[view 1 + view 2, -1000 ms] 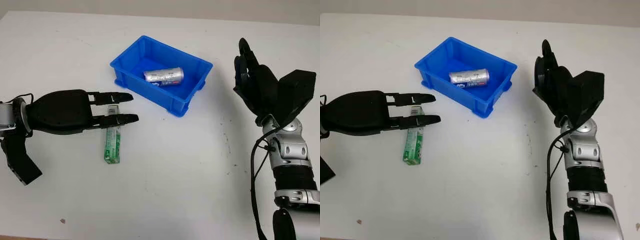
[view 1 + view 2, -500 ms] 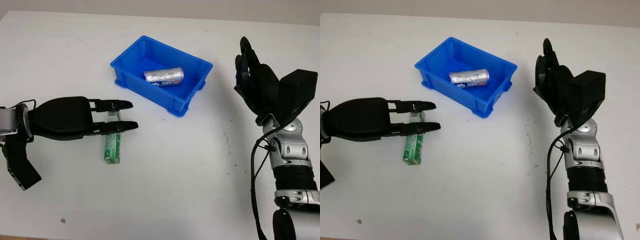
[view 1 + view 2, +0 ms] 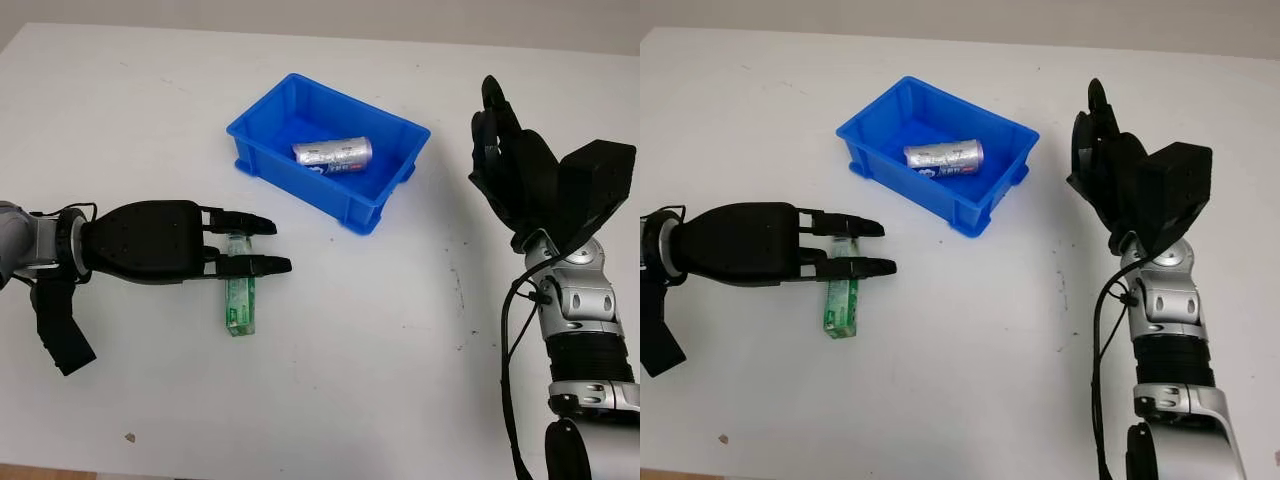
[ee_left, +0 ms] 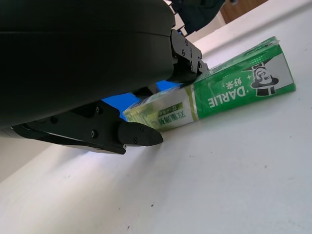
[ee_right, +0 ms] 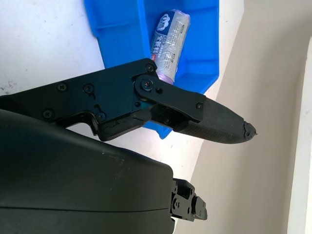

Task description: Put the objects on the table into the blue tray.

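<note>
Inside the blue tray (image 3: 390, 185), a silver can (image 3: 332, 154) lies on its side, alone. Nearer the robot, a green box (image 3: 240, 301) lies flat on the white table (image 3: 350, 340), well apart from the tray. The left hand (image 3: 160, 242) is down around the box's far end, its fingers closing on it. The right hand (image 3: 520, 170) is raised right of the tray, open.

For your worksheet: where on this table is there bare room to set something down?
Bare table lies between the green box and the raised, open right hand, and behind the blue tray. It is crowded around the closing left hand at the box.
</note>
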Robot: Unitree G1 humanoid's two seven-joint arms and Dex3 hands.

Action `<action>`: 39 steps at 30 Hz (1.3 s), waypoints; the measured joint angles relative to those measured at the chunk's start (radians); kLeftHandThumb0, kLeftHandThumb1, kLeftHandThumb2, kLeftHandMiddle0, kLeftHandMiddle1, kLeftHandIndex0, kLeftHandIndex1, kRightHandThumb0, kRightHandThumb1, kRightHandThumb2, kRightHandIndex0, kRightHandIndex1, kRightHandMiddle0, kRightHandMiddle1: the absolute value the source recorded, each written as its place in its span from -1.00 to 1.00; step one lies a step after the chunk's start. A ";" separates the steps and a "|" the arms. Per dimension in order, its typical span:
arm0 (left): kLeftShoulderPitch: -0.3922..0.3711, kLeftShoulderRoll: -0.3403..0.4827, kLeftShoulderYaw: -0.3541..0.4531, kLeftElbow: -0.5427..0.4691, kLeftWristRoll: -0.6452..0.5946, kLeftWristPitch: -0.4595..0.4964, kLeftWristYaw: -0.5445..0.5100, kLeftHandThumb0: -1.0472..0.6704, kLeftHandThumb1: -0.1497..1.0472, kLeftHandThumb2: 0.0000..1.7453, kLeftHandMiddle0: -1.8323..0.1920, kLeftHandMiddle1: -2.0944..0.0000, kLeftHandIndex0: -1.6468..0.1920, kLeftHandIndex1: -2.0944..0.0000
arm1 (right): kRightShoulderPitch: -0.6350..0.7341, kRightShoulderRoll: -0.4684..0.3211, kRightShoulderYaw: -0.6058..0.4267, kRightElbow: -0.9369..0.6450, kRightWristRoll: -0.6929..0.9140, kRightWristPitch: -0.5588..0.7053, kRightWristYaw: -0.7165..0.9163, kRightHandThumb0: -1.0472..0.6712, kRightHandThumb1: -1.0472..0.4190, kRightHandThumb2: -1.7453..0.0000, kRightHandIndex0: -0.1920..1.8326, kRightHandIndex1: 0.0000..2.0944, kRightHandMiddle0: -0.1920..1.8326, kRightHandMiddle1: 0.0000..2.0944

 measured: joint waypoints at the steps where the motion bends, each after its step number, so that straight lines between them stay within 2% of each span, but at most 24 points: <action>1: -0.002 -0.005 -0.004 0.000 0.001 0.009 0.005 0.00 1.00 -0.83 0.36 -0.96 0.62 -0.56 | 0.001 0.000 0.000 0.000 0.000 0.000 0.000 -0.67 -1.00 0.11 -1.00 -1.00 -1.00 -1.00; 3: -0.012 -0.015 -0.013 0.001 0.001 0.014 0.006 -0.04 1.00 -0.82 0.29 -0.99 0.62 -0.83 | 0.001 0.000 -0.001 0.000 0.001 0.000 -0.001 -0.67 -1.00 0.11 -1.00 -1.00 -1.00 -1.00; 4: -0.016 -0.017 -0.018 0.002 0.002 0.019 0.012 -0.14 1.00 -0.81 0.19 -1.00 0.56 -0.93 | 0.001 0.000 -0.001 0.000 0.003 0.000 -0.001 -0.67 -1.00 0.12 -1.00 -1.00 -1.00 -1.00; 6: -0.018 -0.019 -0.021 0.003 -0.006 0.022 0.004 -0.26 1.00 -0.71 0.08 -1.00 0.49 -0.98 | 0.002 0.000 -0.003 0.000 0.007 0.000 0.000 -0.67 -1.00 0.12 -1.00 -1.00 -1.00 -1.00; 7: -0.018 -0.019 -0.020 0.003 -0.015 0.022 0.002 -0.35 1.00 -0.65 -0.09 -1.00 0.33 -0.99 | 0.002 0.000 -0.005 0.000 0.008 0.000 0.000 -0.67 -1.00 0.12 -1.00 -1.00 -1.00 -1.00; 10: -0.016 -0.019 -0.017 0.002 -0.051 0.011 -0.010 -0.41 1.00 -0.59 -0.35 -1.00 0.09 -1.00 | 0.002 0.000 -0.008 0.000 0.010 0.000 0.000 -0.67 -1.00 0.12 -1.00 -1.00 -1.00 -1.00; 12: -0.006 -0.014 -0.001 -0.017 -0.105 -0.018 -0.064 -0.41 1.00 -0.57 -0.43 -1.00 0.04 -1.00 | 0.002 0.000 -0.009 0.000 0.010 0.000 -0.001 -0.67 -1.00 0.13 -1.00 -1.00 -1.00 -1.00; 13: 0.000 -0.010 0.011 -0.029 -0.134 -0.035 -0.099 -0.41 1.00 -0.58 -0.43 -1.00 0.08 -1.00 | 0.002 0.000 -0.009 0.000 0.009 -0.001 0.000 -0.67 -1.00 0.13 -1.00 -1.00 -1.00 -1.00; 15: 0.019 -0.001 0.054 -0.048 -0.235 -0.093 -0.196 -0.41 1.00 -0.64 -0.27 -1.00 0.25 -1.00 | 0.002 0.000 -0.009 0.000 0.006 -0.001 -0.001 -0.66 -1.00 0.13 -1.00 -1.00 -1.00 -1.00; 19: 0.093 -0.004 0.172 -0.065 -0.550 -0.241 -0.419 -0.41 1.00 -0.72 -0.14 -1.00 0.38 -1.00 | 0.002 0.000 -0.009 0.003 0.004 -0.003 0.002 -0.66 -1.00 0.13 -1.00 -1.00 -1.00 -1.00; 21: 0.125 -0.007 0.230 -0.087 -0.689 -0.279 -0.536 -0.39 1.00 -0.73 -0.01 -1.00 0.57 -1.00 | 0.001 -0.001 -0.009 0.013 0.004 -0.006 0.008 -0.66 -1.00 0.13 -1.00 -1.00 -1.00 -1.00; 23: 0.141 -0.006 0.296 -0.120 -0.802 -0.298 -0.629 -0.38 1.00 -0.72 0.06 -1.00 0.62 -1.00 | 0.001 -0.001 -0.010 0.018 0.004 -0.006 0.011 -0.66 -1.00 0.14 -1.00 -1.00 -1.00 -1.00; 28: 0.164 -0.015 0.508 -0.181 -0.975 -0.307 -0.709 -0.38 1.00 -0.75 0.11 -1.00 0.55 -1.00 | -0.001 -0.002 -0.010 0.019 0.003 -0.006 0.011 -0.66 -1.00 0.16 -1.00 -1.00 -1.00 -1.00; 30: 0.183 -0.023 0.572 -0.208 -1.016 -0.293 -0.752 -0.38 1.00 -0.68 0.19 -1.00 0.57 -1.00 | -0.002 -0.002 -0.010 0.020 0.003 -0.006 0.011 -0.66 -1.00 0.15 -1.00 -1.00 -1.00 -1.00; 34: 0.221 -0.039 0.651 -0.256 -1.141 -0.254 -0.885 -0.37 1.00 -0.73 0.21 -1.00 0.57 -1.00 | -0.004 -0.002 -0.010 0.023 0.001 -0.006 0.011 -0.66 -1.00 0.15 -1.00 -1.00 -1.00 -1.00; 36: 0.229 -0.048 0.675 -0.274 -1.233 -0.223 -0.975 -0.37 1.00 -0.74 0.14 -1.00 0.44 -1.00 | -0.006 -0.002 -0.010 0.029 0.000 -0.006 0.011 -0.66 -1.00 0.15 -1.00 -1.00 -1.00 -1.00; 39: 0.226 -0.068 0.709 -0.277 -1.334 -0.169 -1.095 -0.36 1.00 -0.76 0.08 -1.00 0.38 -1.00 | -0.009 -0.002 -0.009 0.038 -0.001 -0.006 0.016 -0.66 -1.00 0.15 -1.00 -1.00 -1.00 -1.00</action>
